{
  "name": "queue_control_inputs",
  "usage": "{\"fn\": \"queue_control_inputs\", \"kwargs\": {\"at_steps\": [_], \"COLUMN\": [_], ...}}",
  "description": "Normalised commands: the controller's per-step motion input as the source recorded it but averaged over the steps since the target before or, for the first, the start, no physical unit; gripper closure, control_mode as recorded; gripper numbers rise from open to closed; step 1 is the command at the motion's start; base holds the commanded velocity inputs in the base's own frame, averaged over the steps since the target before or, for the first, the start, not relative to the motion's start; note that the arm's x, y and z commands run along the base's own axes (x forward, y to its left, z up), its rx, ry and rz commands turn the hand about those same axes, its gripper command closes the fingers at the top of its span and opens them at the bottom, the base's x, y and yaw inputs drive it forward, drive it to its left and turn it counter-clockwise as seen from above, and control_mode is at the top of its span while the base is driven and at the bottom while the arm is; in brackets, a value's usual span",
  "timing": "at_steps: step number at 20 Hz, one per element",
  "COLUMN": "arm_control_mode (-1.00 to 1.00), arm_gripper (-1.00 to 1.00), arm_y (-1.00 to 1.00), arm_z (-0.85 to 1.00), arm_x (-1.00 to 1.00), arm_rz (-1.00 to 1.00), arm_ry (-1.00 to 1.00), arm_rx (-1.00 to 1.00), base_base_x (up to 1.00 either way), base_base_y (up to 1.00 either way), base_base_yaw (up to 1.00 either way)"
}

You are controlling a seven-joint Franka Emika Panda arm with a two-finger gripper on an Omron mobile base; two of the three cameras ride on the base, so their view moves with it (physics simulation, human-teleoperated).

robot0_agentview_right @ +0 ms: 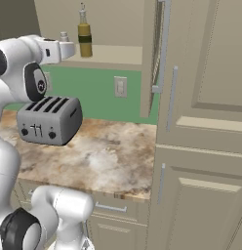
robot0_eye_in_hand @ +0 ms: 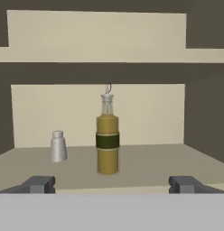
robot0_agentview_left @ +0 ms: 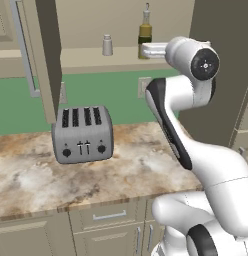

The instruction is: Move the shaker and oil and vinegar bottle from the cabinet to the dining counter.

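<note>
Inside the open cabinet point(robot0_eye_in_hand: 154, 155), the oil and vinegar bottle point(robot0_eye_in_hand: 107, 140) stands upright on the beige shelf, olive-yellow with a dark band. The small silver shaker point(robot0_eye_in_hand: 58, 146) stands to its left, a little farther back. My gripper point(robot0_eye_in_hand: 112, 185) is open wide at the shelf's front edge, centred on the bottle and short of it, with nothing between its fingertips point(robot0_eye_in_hand: 39, 184). From the base, the bottle point(robot0_agentview_left: 144, 31) and shaker point(robot0_agentview_left: 107, 45) sit on the shelf just beyond my hand point(robot0_agentview_left: 146, 50). The bottle point(robot0_agentview_right: 84, 33) also rises above the hand point(robot0_agentview_right: 71, 49). The dining counter is out of view.
A silver four-slot toaster point(robot0_agentview_left: 82, 134) stands on the marbled worktop point(robot0_agentview_left: 136, 170) under the cabinet, against a green backsplash. The cabinet's doors hang open on the left point(robot0_agentview_left: 46, 55) and the right point(robot0_agentview_right: 157, 49). Tall beige cabinets point(robot0_agentview_right: 206, 122) fill the right side.
</note>
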Motion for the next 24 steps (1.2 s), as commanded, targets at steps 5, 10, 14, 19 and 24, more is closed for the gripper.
{"fn": "queue_control_inputs", "kwargs": {"at_steps": [5,10,14,19,24], "arm_control_mode": [-1.00,-1.00,-1.00,-1.00,-1.00], "arm_gripper": [-1.00,-1.00,-1.00,-1.00,-1.00], "arm_y": [0.03,0.00,0.00,-0.03,0.02], "arm_z": [0.00,0.00,0.00,0.00,0.00], "arm_x": [0.21,0.05,0.17,0.18,0.19], "arm_rz": [0.00,0.00,0.00,0.00,0.00], "arm_ry": [0.05,0.01,0.02,0.02,0.04], "arm_rx": [0.00,0.00,0.00,0.00,0.00], "base_base_x": [0.00,0.00,0.00,0.00,0.00], "base_base_y": [0.00,0.00,0.00,0.00,0.00], "base_base_yaw": [0.00,0.00,0.00,0.00,0.00]}}
